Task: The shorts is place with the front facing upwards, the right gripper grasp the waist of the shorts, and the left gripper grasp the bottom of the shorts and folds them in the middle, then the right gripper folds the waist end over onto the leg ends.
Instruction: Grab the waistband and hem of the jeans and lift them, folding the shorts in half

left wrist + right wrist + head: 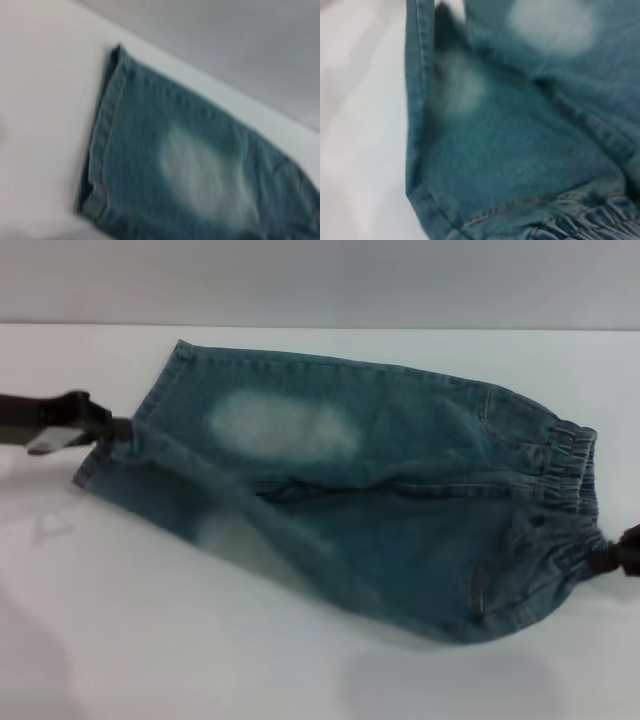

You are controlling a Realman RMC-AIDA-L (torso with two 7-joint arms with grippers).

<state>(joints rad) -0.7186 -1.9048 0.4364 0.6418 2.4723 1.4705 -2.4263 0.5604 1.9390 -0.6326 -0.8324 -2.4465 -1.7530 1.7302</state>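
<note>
The blue-green denim shorts (400, 510) stretch across the white table (150, 640), leg ends to my left and waist to my right. My left gripper (118, 428) is shut on the bottom of the shorts (160, 390) at the hemmed leg edge. My right gripper (612, 555), at the right edge of the head view, is shut on the near part of the ruffled waist (565, 470). The near side of the cloth hangs raised, with a shadow under it. The left wrist view shows the hem (105, 135) and a pale patch (200, 175). Gathered waistband (590, 215) fills a corner of the right wrist view.
The table's far edge (320, 326) meets a grey wall behind the shorts. Bare white tabletop lies in front of the cloth and to both sides.
</note>
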